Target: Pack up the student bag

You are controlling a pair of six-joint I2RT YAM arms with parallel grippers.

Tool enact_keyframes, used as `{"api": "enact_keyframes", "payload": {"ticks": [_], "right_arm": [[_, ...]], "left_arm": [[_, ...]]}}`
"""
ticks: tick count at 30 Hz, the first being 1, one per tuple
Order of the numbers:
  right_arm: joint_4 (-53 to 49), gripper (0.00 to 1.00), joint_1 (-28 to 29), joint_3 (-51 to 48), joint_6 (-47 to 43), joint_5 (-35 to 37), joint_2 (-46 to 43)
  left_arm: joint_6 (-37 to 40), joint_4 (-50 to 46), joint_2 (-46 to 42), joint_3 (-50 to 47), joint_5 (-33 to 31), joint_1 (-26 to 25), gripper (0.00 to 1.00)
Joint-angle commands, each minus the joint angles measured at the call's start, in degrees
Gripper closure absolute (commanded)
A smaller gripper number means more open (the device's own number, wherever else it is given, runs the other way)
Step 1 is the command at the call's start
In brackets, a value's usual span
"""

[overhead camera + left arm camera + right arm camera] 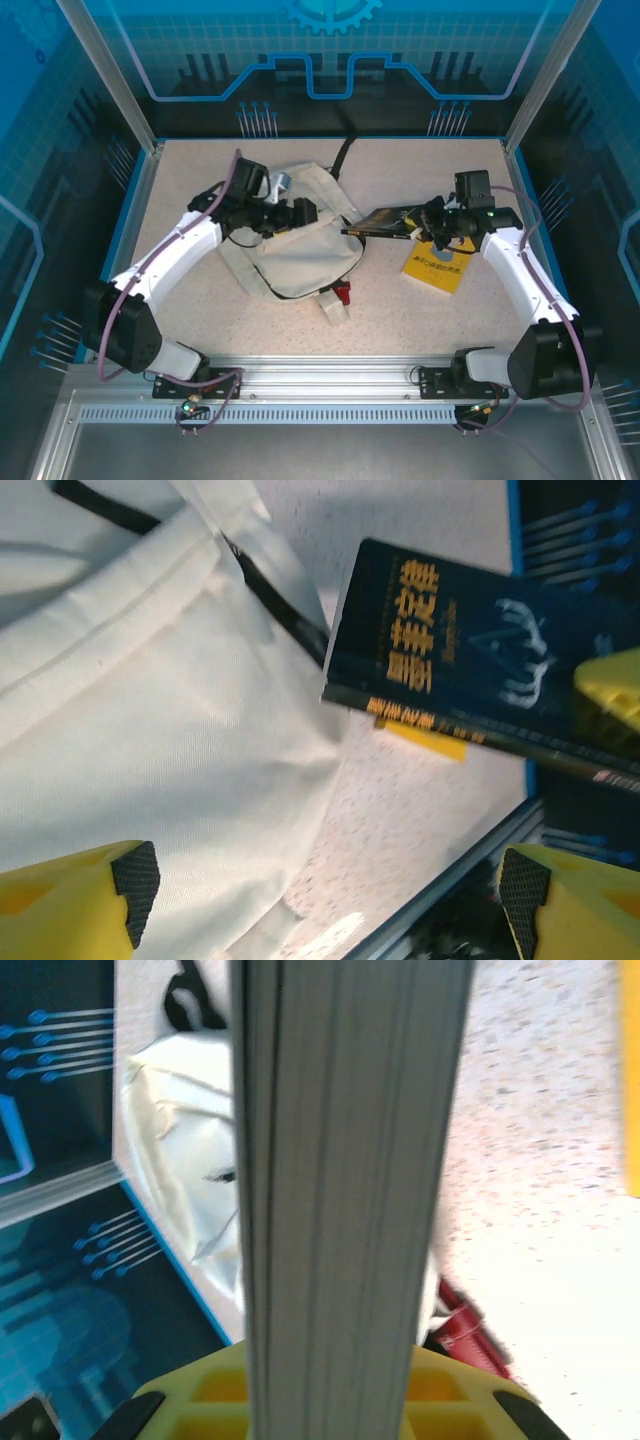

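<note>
Top view: student bag (300, 255), cream fabric, lies slumped left of centre on the table (190, 180). A black strap (345, 155) trails off its far side. Can't tell what is inside the bag. The left gripper (300, 213) hangs over the bag's far part. The right gripper (428, 228), right of the bag, holds a dark book (385, 222) above the table, free end at the bag's right edge. A yellow book (438, 268) lies flat below that gripper. A red item (343, 294) and a white item (333, 306) sit at the bag's near edge.

Left wrist: left gripper (330, 885) jaws are wide apart, nothing between the 2 pads (135, 880). The bag (150, 710) is plain cloth, seamed, with black trim. Gold characters show on the dark book (470, 670).

Right wrist: right gripper (330, 1405) is clamped on the dark book (345, 1200), seen page-edge on. The bag (190, 1160) is behind on the left, the red item (470, 1335) lower right.
</note>
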Motion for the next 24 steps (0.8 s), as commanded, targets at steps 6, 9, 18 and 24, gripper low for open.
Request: {"api": "enact_keyframes", "payload": {"ticks": [6,9,18,24], "right_arm": [[-4.0,1.0,-2.0,0.3,0.4,6.5,-5.0],[-4.3,1.0,-2.5,-0.1,-0.1,6.7,-5.8],[-4.3,1.0,-3.5,-1.1,-1.5,6.0,-6.8],[-3.7,1.0,-3.8,-2.1,-1.8,5.4,-7.5]], "left_arm": [[14.2,-8.7,5.5,3.1,-12.0,-12.3,0.22],[18.0,-10.1,8.5,4.7,-13.7,-16.1,0.25],[22.7,-14.2,17.1,9.1,-24.0,-22.7,0.25],[25.2,-14.3,20.0,11.9,-25.2,-22.6,0.26]]}}
